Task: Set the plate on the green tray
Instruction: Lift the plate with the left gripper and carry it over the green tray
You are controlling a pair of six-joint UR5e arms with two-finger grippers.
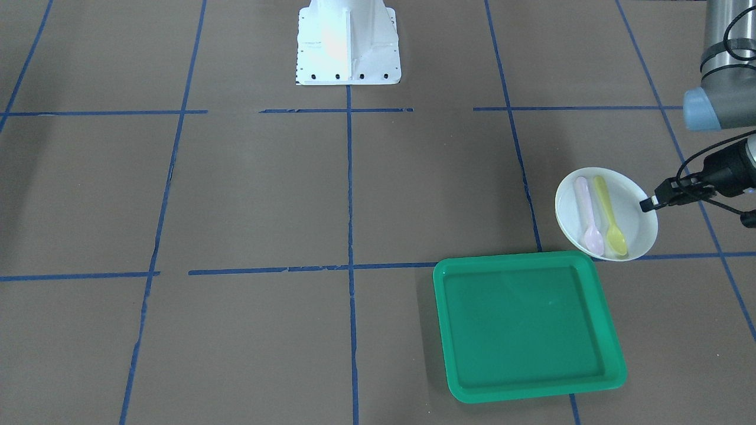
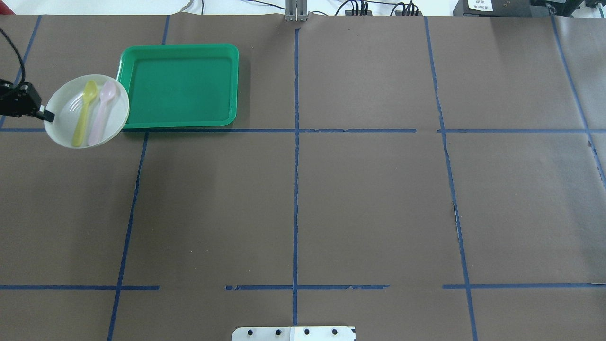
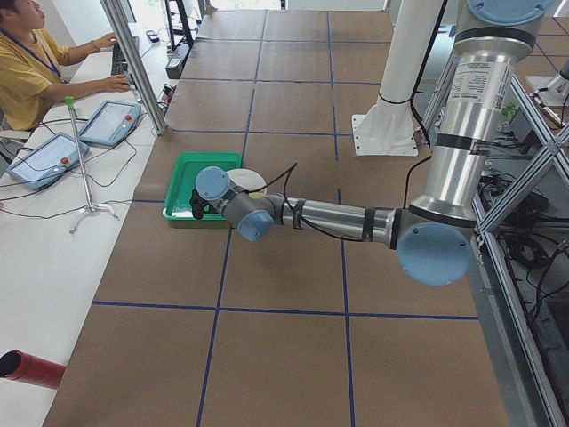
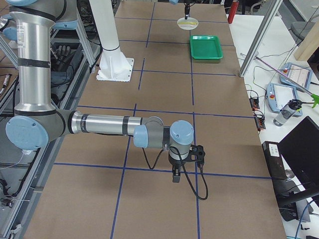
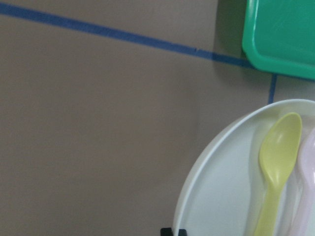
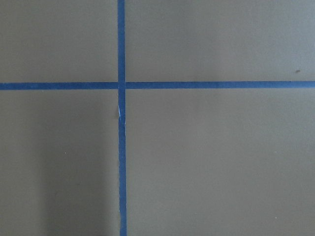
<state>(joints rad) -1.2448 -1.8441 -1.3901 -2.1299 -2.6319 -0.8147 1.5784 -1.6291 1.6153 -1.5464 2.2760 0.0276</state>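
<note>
A white plate (image 1: pixel 632 203) holds a yellow spoon (image 1: pixel 608 215) and a pink spoon (image 1: pixel 587 215). My left gripper (image 1: pixel 648 204) is shut on the plate's rim and holds it off the table, next to a corner of the green tray (image 1: pixel 525 321). In the overhead view the plate (image 2: pixel 64 111) slightly overlaps the left edge of the empty tray (image 2: pixel 180 85), with the gripper (image 2: pixel 47 115) on its left. The left wrist view shows the plate (image 5: pixel 226 196) and a tray corner (image 5: pixel 280 39). My right gripper (image 4: pixel 175 174) hangs over bare table far from them; I cannot tell whether it is open or shut.
The white robot base (image 1: pixel 348 47) stands at the table's middle edge. Blue tape lines cross the brown table. An operator (image 3: pixel 36 62) sits with teach pendants (image 3: pixel 44 160) beyond the tray's side. A metal post (image 3: pixel 133 62) stands near the tray.
</note>
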